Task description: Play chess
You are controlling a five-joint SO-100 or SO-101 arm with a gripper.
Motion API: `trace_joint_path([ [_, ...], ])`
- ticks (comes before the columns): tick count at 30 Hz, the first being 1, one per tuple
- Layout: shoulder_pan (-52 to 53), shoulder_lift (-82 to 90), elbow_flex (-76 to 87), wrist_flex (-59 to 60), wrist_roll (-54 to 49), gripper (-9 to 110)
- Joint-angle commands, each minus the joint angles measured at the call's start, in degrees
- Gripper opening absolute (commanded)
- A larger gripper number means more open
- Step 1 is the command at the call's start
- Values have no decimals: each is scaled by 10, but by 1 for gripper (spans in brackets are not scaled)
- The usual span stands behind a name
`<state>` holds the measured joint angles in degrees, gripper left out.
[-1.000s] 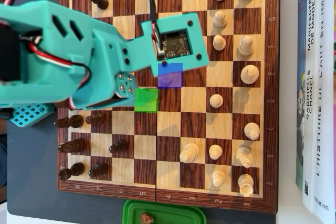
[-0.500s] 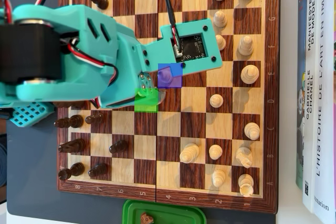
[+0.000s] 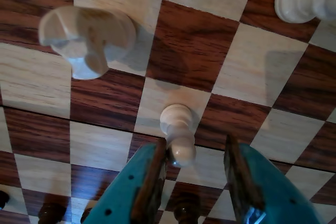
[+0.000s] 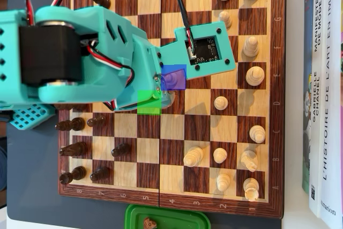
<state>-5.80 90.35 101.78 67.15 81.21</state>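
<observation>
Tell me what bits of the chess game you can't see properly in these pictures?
- Overhead view: the teal arm covers the upper-left part of the chessboard, so pieces under it are hidden.
- Overhead view: the green box is cut off by the bottom edge.
- Wrist view: the big white piece is blurred; I can't tell which piece it is.
- Wrist view: the gripper is right beside the white pawn's head, so contact is unclear.

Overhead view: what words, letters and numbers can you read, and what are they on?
"L'HISTOIRE DE L'ART EN IMAG...", cut off at the edge: white book spine.
"GABRIELLE CHANEL" and "MANIFESTE DE MODE": grey book spine.
"...arion", partly cut: foot of the white spine.
Letters A to H: right rim of the chessboard, small but legible.
Numbers on the board's top and bottom rims: too small to read surely.
Wrist view: no text.
</observation>
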Motion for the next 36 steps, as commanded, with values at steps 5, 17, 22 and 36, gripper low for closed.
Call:
trace_joint_path([
  [5,-4,8,-26,1,2,17],
  [17,-17,7,-26,-3,4,17],
  [22,-13,4,-24,-3,4,17],
  [36,-10,-11,-26,-4,1,17],
])
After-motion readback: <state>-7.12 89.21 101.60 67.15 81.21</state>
